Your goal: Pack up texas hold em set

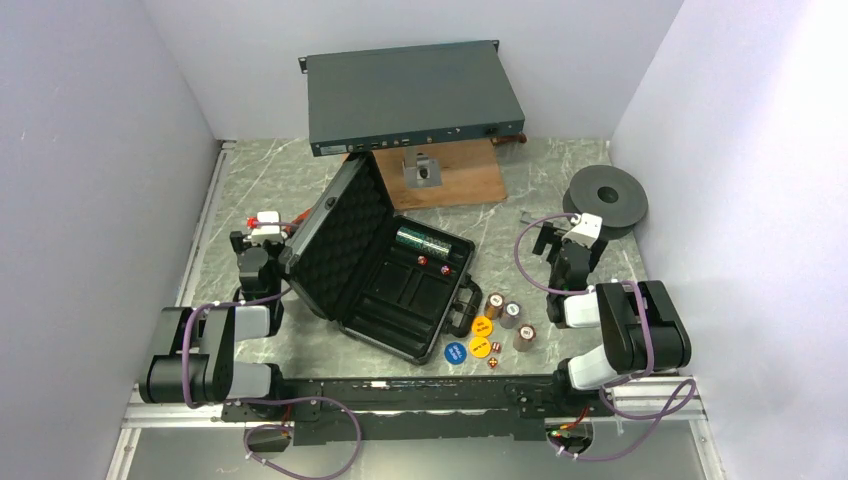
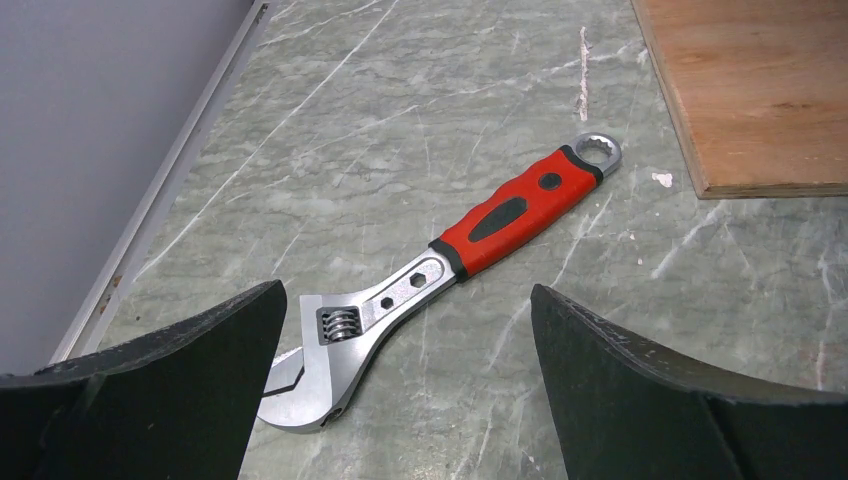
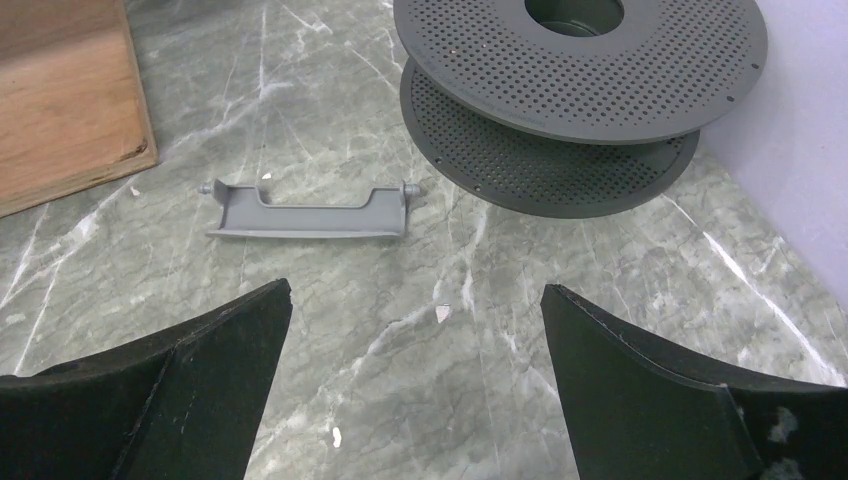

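Jaws gape wide, flanking the open case (image 1: 415, 300).

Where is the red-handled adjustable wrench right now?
In the left wrist view, the red-handled silver adjustable wrench lies on the grey marble table, ahead of the left hand, left of the wooden board.

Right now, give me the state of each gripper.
Left gripper: open, holding nothing.
Right gripper: open, holding nothing.

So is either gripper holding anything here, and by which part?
Nothing is held. The left gripper hangs open over the wrench, the right gripper open near the spool.
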